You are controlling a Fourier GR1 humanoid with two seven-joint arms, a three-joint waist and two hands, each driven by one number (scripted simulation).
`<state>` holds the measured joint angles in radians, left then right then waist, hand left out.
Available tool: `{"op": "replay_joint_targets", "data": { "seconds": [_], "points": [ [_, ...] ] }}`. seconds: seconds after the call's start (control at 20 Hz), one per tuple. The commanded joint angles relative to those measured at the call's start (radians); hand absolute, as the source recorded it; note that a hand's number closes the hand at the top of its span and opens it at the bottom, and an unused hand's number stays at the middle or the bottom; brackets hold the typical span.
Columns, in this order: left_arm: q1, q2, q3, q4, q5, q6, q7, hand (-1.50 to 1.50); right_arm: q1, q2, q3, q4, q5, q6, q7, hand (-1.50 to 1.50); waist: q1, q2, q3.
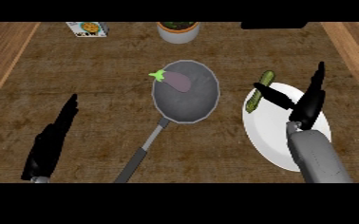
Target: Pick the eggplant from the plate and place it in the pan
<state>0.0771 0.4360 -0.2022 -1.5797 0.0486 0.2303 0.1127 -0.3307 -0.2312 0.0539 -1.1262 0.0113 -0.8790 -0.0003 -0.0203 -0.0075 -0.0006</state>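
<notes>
Where brown counter spreads, wood strips flank it

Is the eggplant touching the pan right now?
Touching. The head view shows the eggplant lying inside the pan, resting against its upper-left rim with the green stem poking over the edge. The right robot hand is open above the plate.
</notes>
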Motion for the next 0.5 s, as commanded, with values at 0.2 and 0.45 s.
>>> {"op": "replay_joint_targets", "data": {
  "seconds": [0.2,0.45],
  "points": [
    [0.011,-0.052,0.005,0.031,-0.047,0.006,-0.036,0.0,0.4,-0.147,-0.032,-0.421,-0.045,0.124,0.018,-1.5,0.004,0.004,0.0],
    [-0.029,-0.051,0.037,-0.01,-0.05,-0.062,0.042,0.0,0.475,-0.173,-0.148,-0.436,-0.125,0.263,-0.044,-1.5,0.015,0.007,0.001]
  ]
}}
